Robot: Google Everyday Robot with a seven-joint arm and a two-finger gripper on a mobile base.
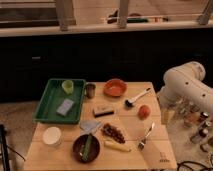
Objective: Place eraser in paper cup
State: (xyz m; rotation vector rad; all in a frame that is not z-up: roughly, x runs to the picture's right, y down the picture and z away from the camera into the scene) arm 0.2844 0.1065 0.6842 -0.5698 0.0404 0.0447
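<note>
**Eraser to paper cup: pickup pending**
Eraser [103,111] lies mid-table [55,160], well apart from the paper cup [52,136] at front left. Gripper [167,113] sits off the right edge; open or closed, cannot tell. Advised: grip across the block's narrow width, lift clear.

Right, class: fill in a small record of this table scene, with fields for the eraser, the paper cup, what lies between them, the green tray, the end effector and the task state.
eraser: the eraser lies flat near the table's middle, nothing touching it
cup: the paper cup stands upright at the view's lower left
between: grey cloth; dark bowl nearby
tray: the green tray holds a light green cup and a grey pad
end effector: in view at the end of the white arm, at the table's right
task state: eraser not yet in cup
</note>
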